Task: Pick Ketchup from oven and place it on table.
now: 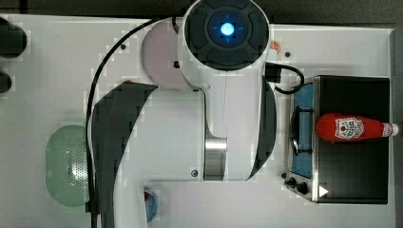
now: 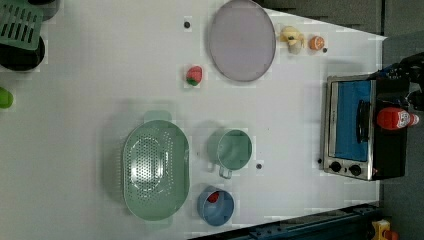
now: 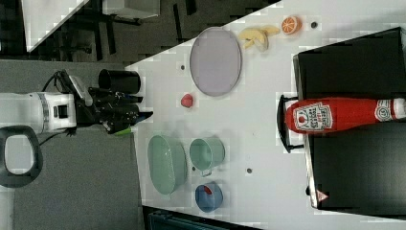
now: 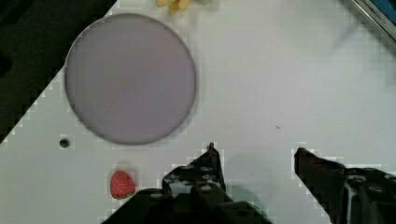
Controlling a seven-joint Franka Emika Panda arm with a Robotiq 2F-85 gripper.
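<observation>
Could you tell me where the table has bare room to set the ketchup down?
The widest bare patch of table lies between the lilac plate, the green cup and the oven. It is crowded around the colander and blue bowl.

Strawberry [image 2: 194, 75] — plate [image 2: 242, 40], colander [image 2: 156, 170]

Grey floor [image 3: 72, 191], dark surround, possibly a chair base [image 3: 103, 28] behind
</observation>
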